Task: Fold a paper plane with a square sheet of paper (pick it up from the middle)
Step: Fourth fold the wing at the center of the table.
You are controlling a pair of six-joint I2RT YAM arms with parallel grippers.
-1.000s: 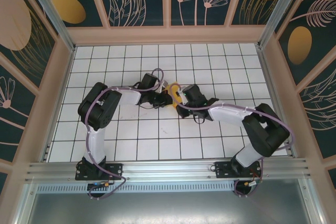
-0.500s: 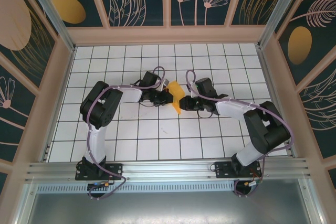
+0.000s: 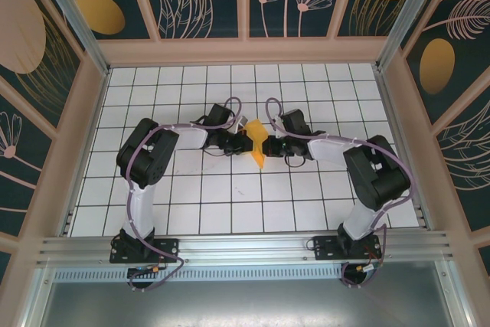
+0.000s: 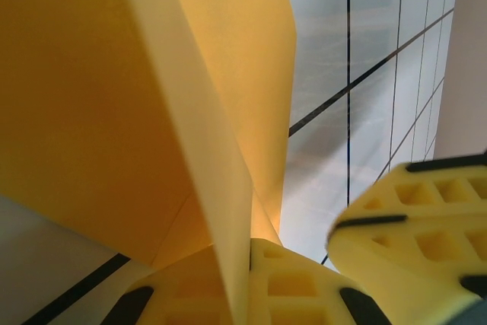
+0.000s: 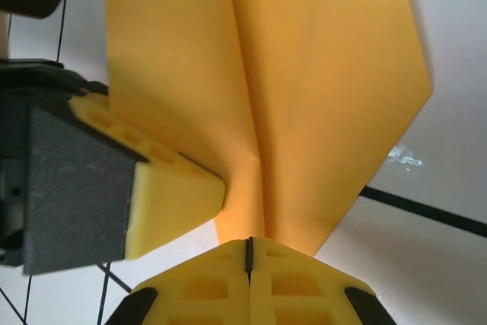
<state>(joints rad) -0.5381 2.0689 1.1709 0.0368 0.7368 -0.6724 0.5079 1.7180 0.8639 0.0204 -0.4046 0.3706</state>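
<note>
The square sheet of paper now stands folded as an orange-yellow paper plane [image 3: 257, 148], held off the white tiles between both arms at the table's middle. My left gripper [image 3: 243, 141] is shut on it from the left. In the left wrist view a fold of the paper plane [image 4: 114, 97] runs down between my left gripper's [image 4: 255, 264] yellow pads. My right gripper [image 3: 270, 143] is shut at its right side. In the right wrist view the centre crease of the paper plane [image 5: 304, 74] ends at the closed seam of my right gripper [image 5: 249, 253], with a left fingertip [image 5: 167, 188] beside it.
The white grid-tiled table [image 3: 230, 204] is boxed in by wooden walls at the back [image 3: 245, 51] and both sides. An aluminium rail [image 3: 245, 246] with the arm bases runs along the near edge. Open tiles lie in front of and behind the grippers.
My right gripper backed off to the right with its jaws slightly apart, then came back to the paper plane's right side and shut. The left gripper kept its hold.
</note>
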